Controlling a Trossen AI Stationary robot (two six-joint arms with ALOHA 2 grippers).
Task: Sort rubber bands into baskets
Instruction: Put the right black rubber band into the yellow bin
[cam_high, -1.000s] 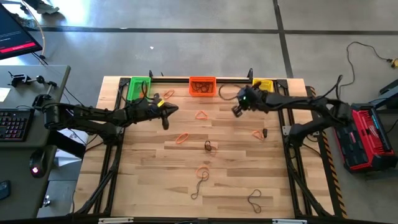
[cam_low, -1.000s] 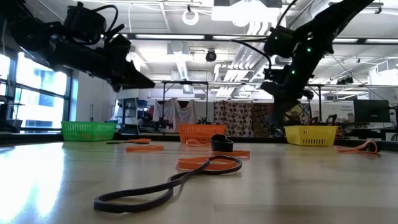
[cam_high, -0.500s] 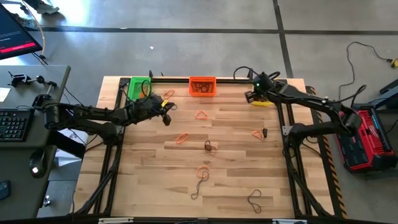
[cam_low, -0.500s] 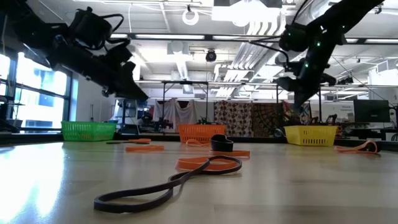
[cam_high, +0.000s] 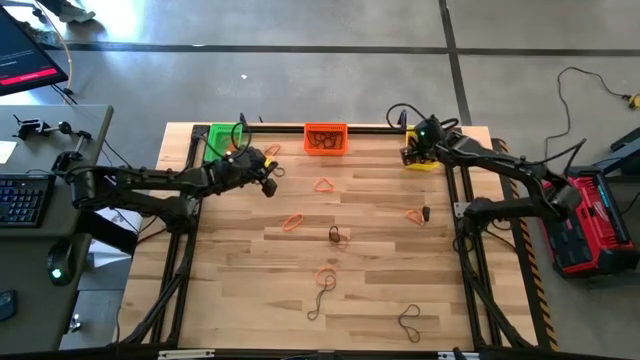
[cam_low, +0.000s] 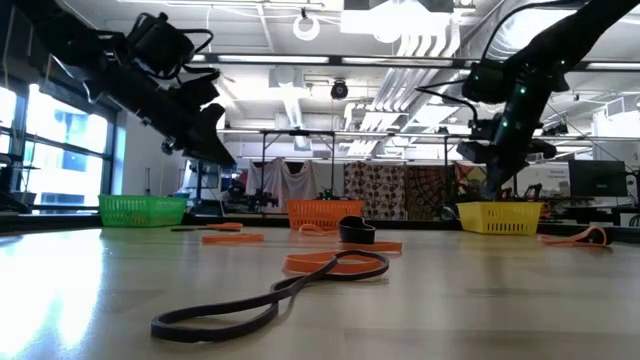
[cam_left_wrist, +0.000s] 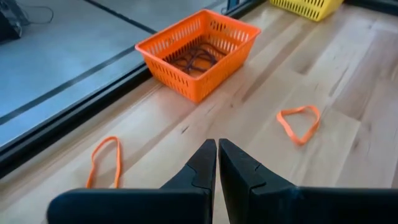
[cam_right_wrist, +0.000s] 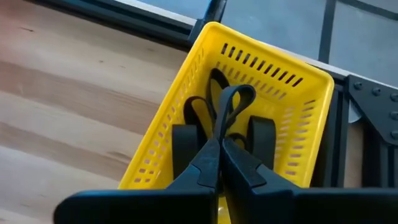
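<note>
My right gripper (cam_right_wrist: 221, 144) hangs over the yellow basket (cam_right_wrist: 267, 56) at the table's far right corner, shut on a black rubber band (cam_right_wrist: 233, 102). More black bands lie in that basket. My left gripper (cam_left_wrist: 217, 146) is shut on nothing, above the table between the green basket (cam_high: 222, 138) and the orange basket (cam_left_wrist: 199, 53), which holds dark bands. In the high view, the right gripper (cam_high: 410, 155) covers part of the yellow basket (cam_high: 420, 164), and the left gripper (cam_high: 270, 186) is at the far left. Loose orange bands (cam_left_wrist: 300, 121) (cam_left_wrist: 106, 160) lie flat on the wood. My right gripper pinches the black rubber band between its two fingertips (cam_right_wrist: 211, 155). The fingers slant down from the table's near side. The band's free loop (cam_right_wrist: 235, 93) sticks out past the fingertips, above the inside of the yellow basket; whether it touches the bands below I cannot tell.
Other bands are scattered over the table: orange ones (cam_high: 293, 222) (cam_high: 415, 214) (cam_high: 326, 275) and dark ones (cam_high: 337, 235) (cam_high: 318, 300) (cam_high: 410, 320). A black bar (cam_high: 370, 127) runs along the far edge behind the baskets. In the low view a dark band (cam_low: 270, 295) lies close to the camera.
My right gripper has carried the black band from the table's far middle toward the far right corner, ending over the yellow basket, still shut. My left gripper has stayed about in place and has turned at the wrist, still shut.
</note>
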